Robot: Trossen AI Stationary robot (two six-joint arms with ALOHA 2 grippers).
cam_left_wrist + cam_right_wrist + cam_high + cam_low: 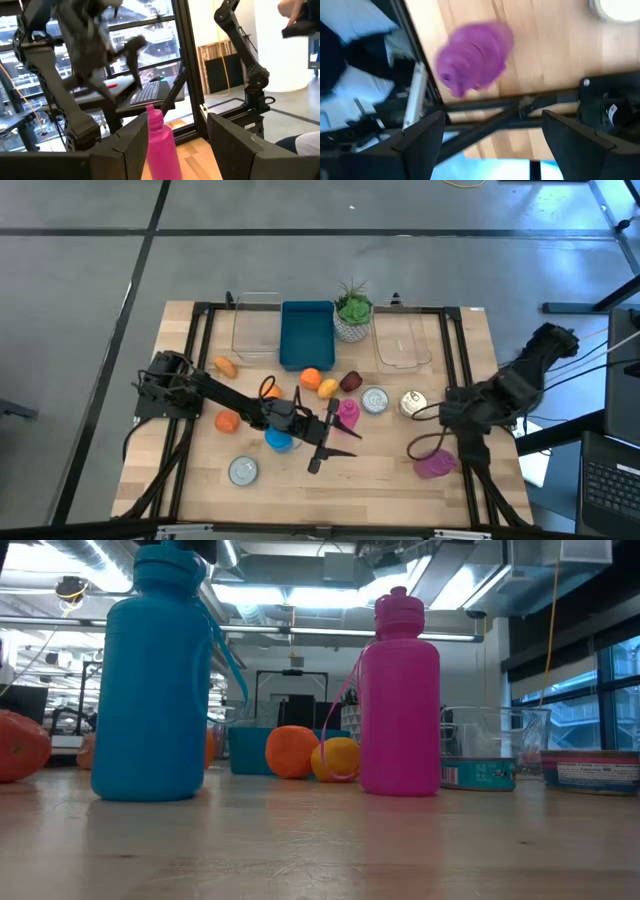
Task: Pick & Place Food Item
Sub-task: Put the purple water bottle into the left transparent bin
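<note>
Two orange fruits (310, 378) (328, 388) and a dark red fruit (350, 381) lie mid-table, in front of a blue bin (306, 333). A pink bottle (347, 412) stands upright on its base beside them. My left gripper (348, 436) reaches in level from the table's left and is open. In its wrist view the pink bottle (161, 145) stands ahead, in the gap between the fingers and close to the far one. My right gripper (492, 120) points down at the right side and is open. It hangs above a purple rounded thing (475, 55) (435, 463).
A blue bottle (278, 440) stands by the left arm. Cans (374, 400) (412, 402) (243, 470) are scattered about, and orange items (226, 366) (227, 421) lie at the left. Two clear containers (255, 330) (403, 340) and a potted plant (352, 310) line the far edge.
</note>
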